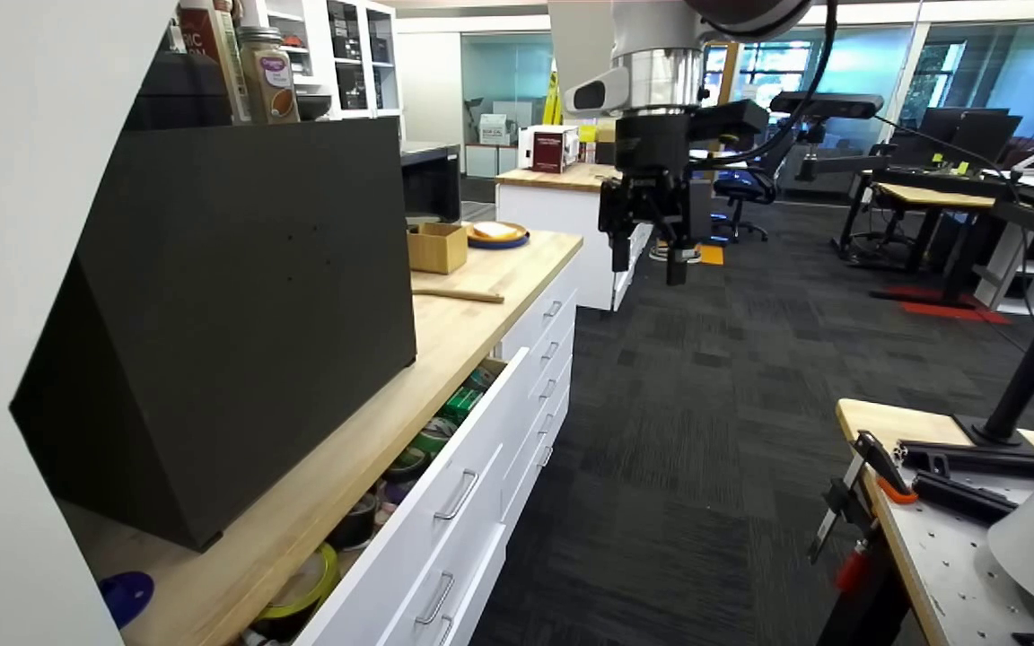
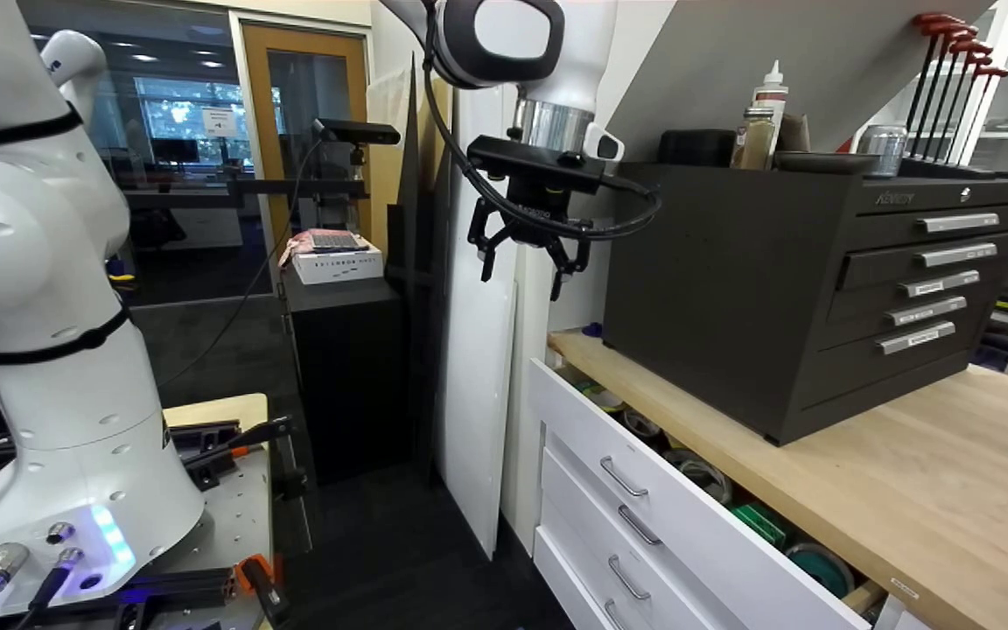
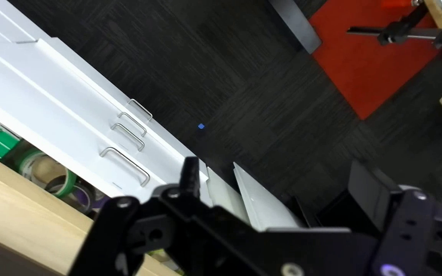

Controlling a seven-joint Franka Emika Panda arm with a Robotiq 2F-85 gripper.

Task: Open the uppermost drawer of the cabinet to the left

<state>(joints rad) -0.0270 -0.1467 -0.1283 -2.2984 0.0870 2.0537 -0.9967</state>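
The uppermost drawer (image 1: 414,538) is pulled out of the cabinet (image 1: 454,341), lower middle of the frame in an exterior view — tape rolls (image 1: 332,574) showing inside. Higher up, the hand (image 2: 521,278) hangs in midair, spread wide — well clear of the drawer. The arm (image 2: 552,127) drops in from the top edge in both exterior views, pointing pretty much straight down.

Long white top drawer (image 1: 418,538) sits open in wood-topped white cabinet (image 1: 463,327); black two-finger gripper (image 1: 649,266) hangs in front, jaws apart.
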